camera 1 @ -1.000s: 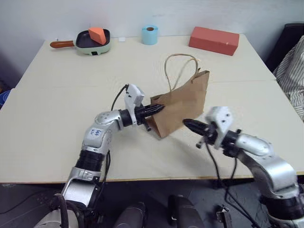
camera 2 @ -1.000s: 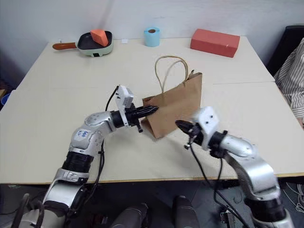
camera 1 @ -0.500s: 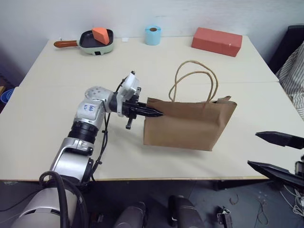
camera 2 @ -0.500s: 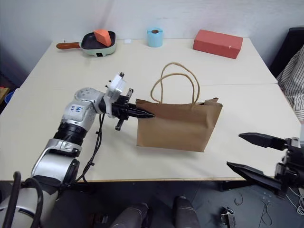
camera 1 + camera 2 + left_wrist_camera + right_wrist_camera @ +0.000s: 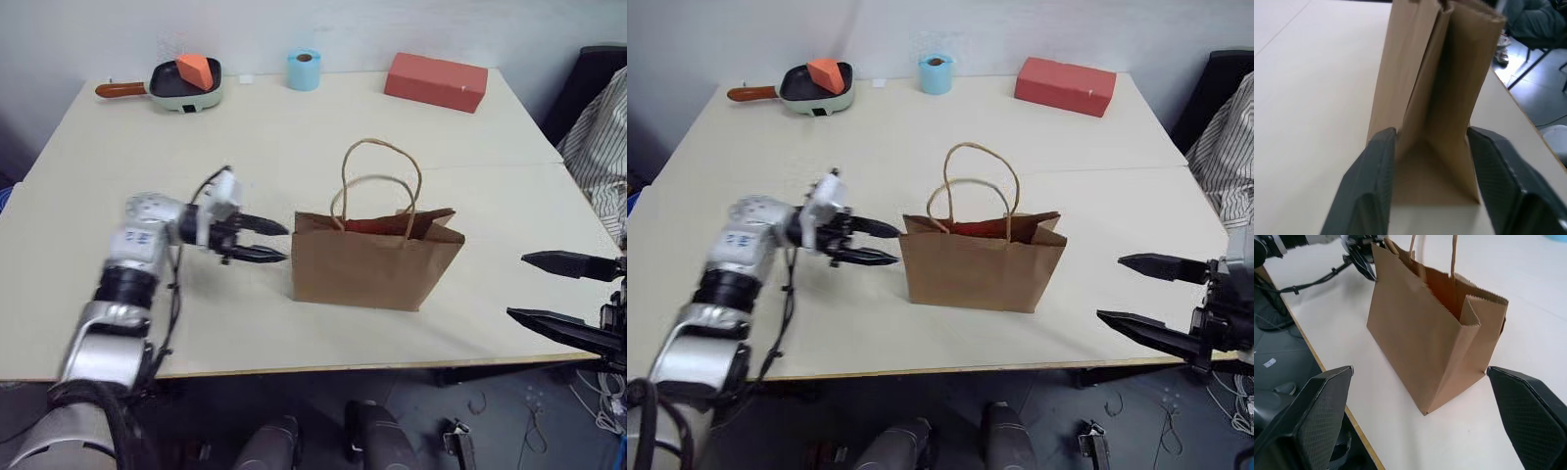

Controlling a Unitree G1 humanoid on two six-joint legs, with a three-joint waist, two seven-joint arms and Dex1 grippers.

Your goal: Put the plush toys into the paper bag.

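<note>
A: Where is the paper bag [image 5: 376, 260] just now?

B: Upright on the worktop [image 5: 294, 147], a little below the middle of the frame, its mouth up and its two twine handles [image 5: 382, 186] arched above it. Something reddish shows just inside the top edge; what it is I cannot tell.

A: And the plush toys?

B: I cannot make any out.

A: The left claw [image 5: 265, 242]?

B: At centre left, pointing at the bag's left end. Its two black fingers are parted and released; the tips sit just beside the paper, apart from it. From the left wrist, the fingers [image 5: 1371, 191] frame the narrow folded end of the bag without pressing it.

A: The right claw [image 5: 1136, 291]?

B: At the lower right edge of the frame, over the worktop near its corner, spread wide and grasping nothing, well apart from the bag.

A: What else is on the worktop?

B: Along the top of the frame: a small pan [image 5: 181, 86] with an orange wedge [image 5: 197, 70] in it at upper left, a blue roll [image 5: 304, 69] at top centre, and a red brick [image 5: 436, 81] at upper right.
</note>
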